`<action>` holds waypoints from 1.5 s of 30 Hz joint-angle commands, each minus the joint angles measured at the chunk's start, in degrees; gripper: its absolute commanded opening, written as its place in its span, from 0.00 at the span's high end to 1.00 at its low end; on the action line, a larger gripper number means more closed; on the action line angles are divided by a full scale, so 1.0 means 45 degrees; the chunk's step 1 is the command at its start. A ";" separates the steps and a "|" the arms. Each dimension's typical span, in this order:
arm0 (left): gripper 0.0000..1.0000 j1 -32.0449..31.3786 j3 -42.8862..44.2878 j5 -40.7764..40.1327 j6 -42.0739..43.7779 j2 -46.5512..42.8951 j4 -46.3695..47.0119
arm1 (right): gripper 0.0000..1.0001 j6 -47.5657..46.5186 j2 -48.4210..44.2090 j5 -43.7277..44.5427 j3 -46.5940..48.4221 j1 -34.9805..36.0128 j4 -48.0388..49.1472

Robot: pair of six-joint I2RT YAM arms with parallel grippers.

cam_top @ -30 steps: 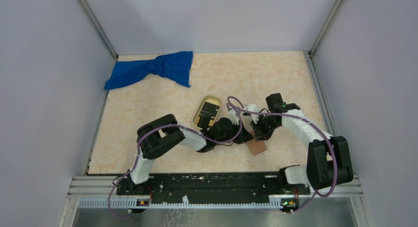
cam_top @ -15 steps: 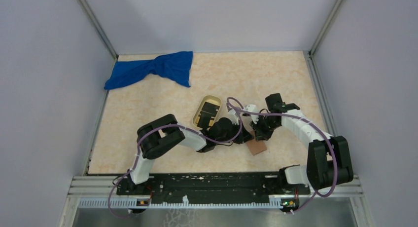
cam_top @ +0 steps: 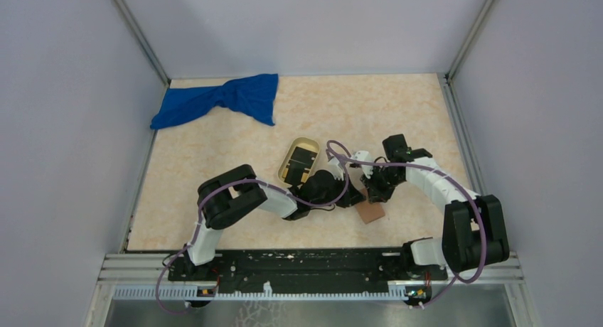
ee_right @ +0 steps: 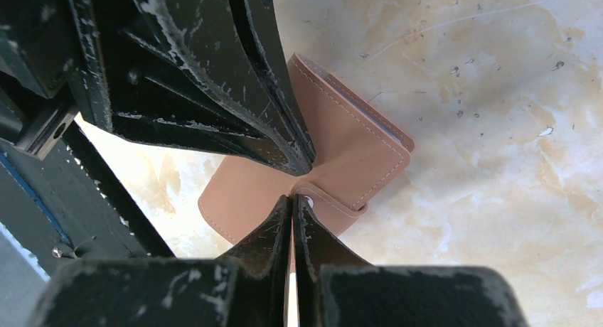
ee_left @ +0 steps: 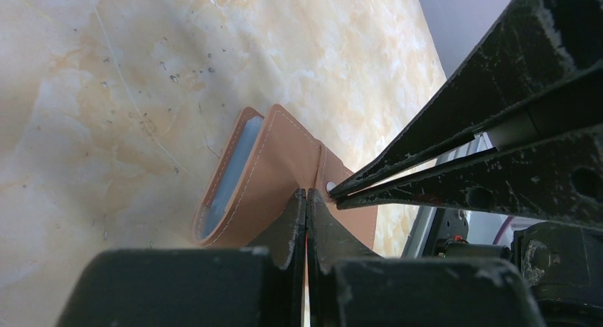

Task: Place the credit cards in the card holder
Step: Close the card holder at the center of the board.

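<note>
The card holder (cam_top: pixel 370 212) is a reddish-brown wallet lying part-open on the table between the two arms. Its blue-grey inside (ee_left: pixel 231 172) shows in the left wrist view. My left gripper (ee_left: pixel 306 193) (cam_top: pixel 353 197) is shut, with its tips against the wallet's leather by the snap strap. My right gripper (ee_right: pixel 292 197) (cam_top: pixel 370 197) is also shut, its tips meeting the strap and snap (ee_right: pixel 334 199) from the other side. A black credit card (cam_top: pixel 301 158) lies in the tan oval tray (cam_top: pixel 306 138), behind the left gripper. Both wrist views show the card holder (ee_right: pixel 355 149) but no card.
A crumpled blue cloth (cam_top: pixel 220 99) lies at the back left of the table. Grey walls close in the back and both sides. The arms' black base rail (cam_top: pixel 306 263) runs along the near edge.
</note>
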 commanded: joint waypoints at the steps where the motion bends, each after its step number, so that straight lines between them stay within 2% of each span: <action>1: 1.00 -0.0057 -0.0316 -0.0048 0.0176 0.0210 0.0505 | 1.00 -0.0282 0.0787 0.1249 -0.0607 0.0168 -0.0512; 25: 1.00 -0.0057 -0.1019 -0.0281 0.0392 -0.0099 0.1333 | 1.00 -0.0451 0.1201 0.1833 -0.0683 0.0172 -0.0769; 45: 1.00 -0.0057 -0.2267 -0.0449 0.0548 -0.0838 0.2484 | 1.00 -0.0477 0.1033 0.2701 -0.1272 0.1203 -0.0574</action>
